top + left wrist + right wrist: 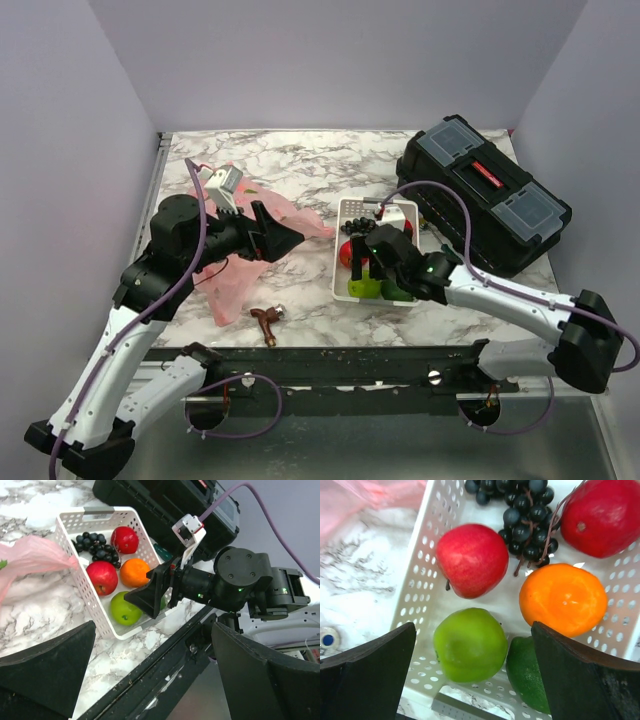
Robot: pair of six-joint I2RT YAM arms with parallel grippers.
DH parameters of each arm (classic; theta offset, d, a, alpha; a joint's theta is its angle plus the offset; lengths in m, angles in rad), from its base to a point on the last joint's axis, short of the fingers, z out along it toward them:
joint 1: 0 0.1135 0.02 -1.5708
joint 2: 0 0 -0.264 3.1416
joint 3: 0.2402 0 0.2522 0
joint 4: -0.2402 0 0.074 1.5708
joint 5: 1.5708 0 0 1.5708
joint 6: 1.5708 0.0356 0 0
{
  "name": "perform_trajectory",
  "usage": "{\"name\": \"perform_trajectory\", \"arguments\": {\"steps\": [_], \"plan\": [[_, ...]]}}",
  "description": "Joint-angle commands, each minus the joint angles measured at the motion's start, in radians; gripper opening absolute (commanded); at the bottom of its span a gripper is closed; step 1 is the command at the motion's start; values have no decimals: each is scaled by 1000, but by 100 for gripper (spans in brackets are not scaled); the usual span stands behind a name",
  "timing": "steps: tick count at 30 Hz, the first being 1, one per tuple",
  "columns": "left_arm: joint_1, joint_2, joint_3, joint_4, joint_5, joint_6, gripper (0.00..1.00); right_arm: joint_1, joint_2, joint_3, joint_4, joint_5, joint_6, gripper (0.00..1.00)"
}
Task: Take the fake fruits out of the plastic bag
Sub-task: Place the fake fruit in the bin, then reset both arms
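The plastic bag [235, 285] is seen lying crumpled on the marble table [300, 160] at the left, partly hidden under the left arm. One tapered end is pointed towards the white tray [343, 215], just beside its left wall. The tray's long axis is directed away from the arm bases. The fruits are all found inside it. The grape bunch [525, 515] is laid at the far end, its stem pointed towards the orange [563, 599], with a red apple [472, 560] on its near side and a second red fruit [605, 515] beside it. The light green round fruit [470, 644] and the dark green oval fruit [527, 672] are placed at the near end, the oval's long axis set roughly along the tray's length. The right gripper [472, 630] is held above the green fruits, jaws spread wide, nothing clasped. The left gripper [152, 645] is likewise spread wide and empty, held over the bag and aimed towards the tray
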Motion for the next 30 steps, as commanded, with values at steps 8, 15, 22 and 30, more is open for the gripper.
{"name": "perform_trajectory", "arguments": {"steps": [8,15,22,30], "plan": [[-46,-23,193,-90,-126,200,99,2,-260,158,-178,200,-50,100],[-47,-148,222,-46,-277,293,99,1,-497,212,-199,324,-137,100],[-48,-289,154,74,-410,333,99,1,-701,230,-171,395,-216,100],[-48,-381,95,171,-535,360,99,1,-797,195,-118,357,-217,100]]}}
